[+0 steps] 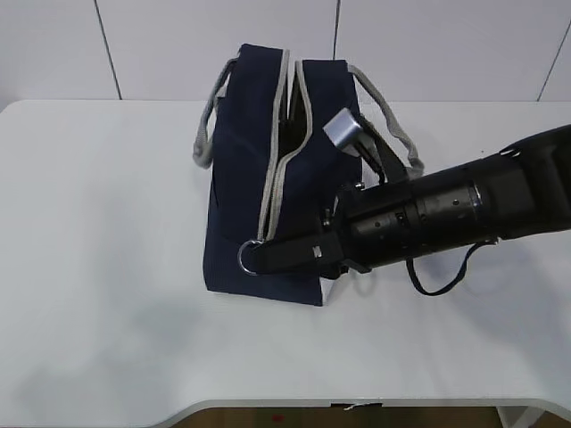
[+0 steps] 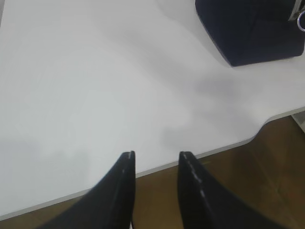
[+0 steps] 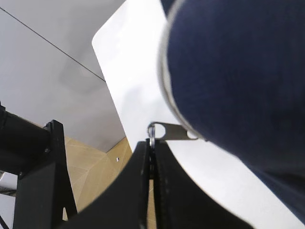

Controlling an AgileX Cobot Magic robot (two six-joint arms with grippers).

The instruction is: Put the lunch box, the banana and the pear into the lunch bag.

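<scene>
White table [image 1: 98, 267] fills most of the room, and its front edge with the brown floor below sits closest to us. The left gripper [image 2: 156, 155] hangs over that front edge. Its two dark fingers stand apart with nothing between them, so it is let go and waiting out of the way.

A bit farther in stands the lunch bag [image 1: 241, 178], upright near the middle of the table. It is dark blue with a grey zipper [image 1: 272, 178] running along its top. The top looks partly open near the back.

The right gripper [image 1: 259, 257] reaches across to the bag's near end. Its fingers are pinched tight on the ring pull [image 3: 151, 135] of the zipper. It probably holds the ring so it can slide the zipper along the top.

The lunch box, banana and pear do not show anywhere on the table. They may be inside the bag, but I cannot see in.

Lots of bare table lies to the left and in front of the bag. Behind it is a plain white wall [image 1: 178, 45].
</scene>
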